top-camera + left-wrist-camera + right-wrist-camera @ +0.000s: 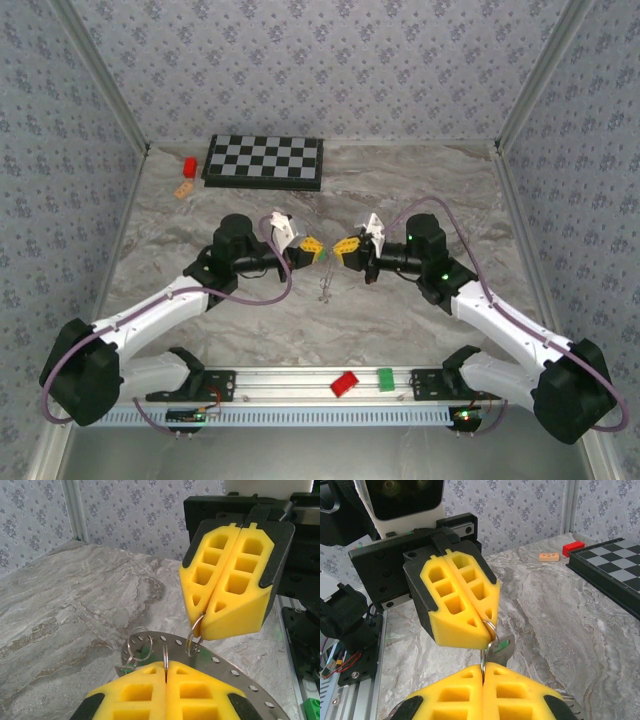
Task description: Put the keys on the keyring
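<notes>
My two grippers meet tip to tip above the table's middle, left gripper and right gripper. Both are shut on thin silvery wire loops of the keyring. In the left wrist view my left gripper pinches one loop edge-on, and the right gripper clamps another loop. In the right wrist view my right gripper holds a loop edge-on under the left gripper. A green-headed key hangs beside that loop. Another key dangles on a loose loop. The bundle hangs below the tips.
A flat grey perforated metal arc lies under my left fingers; what it belongs to is unclear. At the back left are a chessboard, a red block and an orange tile. A red block and a green block sit on the front rail.
</notes>
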Robot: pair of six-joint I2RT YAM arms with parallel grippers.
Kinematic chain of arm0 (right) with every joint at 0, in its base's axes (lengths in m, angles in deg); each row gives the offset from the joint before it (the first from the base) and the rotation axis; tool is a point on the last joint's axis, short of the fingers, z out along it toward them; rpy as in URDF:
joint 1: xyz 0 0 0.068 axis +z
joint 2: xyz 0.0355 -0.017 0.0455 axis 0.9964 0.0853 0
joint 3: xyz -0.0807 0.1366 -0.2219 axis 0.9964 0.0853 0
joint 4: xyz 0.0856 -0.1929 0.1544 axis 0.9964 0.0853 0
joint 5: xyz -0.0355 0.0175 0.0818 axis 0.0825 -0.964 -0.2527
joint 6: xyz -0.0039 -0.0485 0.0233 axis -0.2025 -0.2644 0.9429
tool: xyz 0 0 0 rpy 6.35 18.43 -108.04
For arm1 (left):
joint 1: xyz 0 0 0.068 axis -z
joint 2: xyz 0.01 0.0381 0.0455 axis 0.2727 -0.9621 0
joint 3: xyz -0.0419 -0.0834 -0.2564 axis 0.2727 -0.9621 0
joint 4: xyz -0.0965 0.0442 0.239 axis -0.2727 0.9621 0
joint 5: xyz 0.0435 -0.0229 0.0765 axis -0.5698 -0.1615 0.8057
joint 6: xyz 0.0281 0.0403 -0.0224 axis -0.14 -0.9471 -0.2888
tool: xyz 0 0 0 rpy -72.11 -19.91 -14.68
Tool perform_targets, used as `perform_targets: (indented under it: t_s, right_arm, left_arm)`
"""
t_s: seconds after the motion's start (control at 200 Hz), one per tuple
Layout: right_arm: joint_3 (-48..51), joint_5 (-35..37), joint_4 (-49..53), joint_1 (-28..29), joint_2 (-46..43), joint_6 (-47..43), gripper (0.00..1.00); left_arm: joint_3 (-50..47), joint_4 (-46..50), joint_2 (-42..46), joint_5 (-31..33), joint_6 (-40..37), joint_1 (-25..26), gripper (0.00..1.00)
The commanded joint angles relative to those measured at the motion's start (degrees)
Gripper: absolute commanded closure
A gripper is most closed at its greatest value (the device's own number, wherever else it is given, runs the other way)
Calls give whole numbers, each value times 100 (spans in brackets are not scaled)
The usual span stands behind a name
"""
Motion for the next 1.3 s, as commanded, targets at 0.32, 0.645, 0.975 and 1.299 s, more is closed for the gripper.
perform_targets:
  t_s: [0.32, 0.645, 0.975, 1.299]
  right_arm:
    - [-203, 155, 5, 57, -92, -121, 100]
    - [-204, 128, -15, 84, -84, -117, 100]
    - [-98, 271, -95, 88, -188, -152, 100]
    - [-103, 223, -114, 93, -205, -126, 100]
  left_arm:
    - [322, 179, 118, -316, -194, 94, 100]
    - [397, 312, 3, -371, -246, 117, 100]
    - [386, 336, 21, -171, -339, 116, 100]
    - [388, 378, 23, -239, -353, 121, 100]
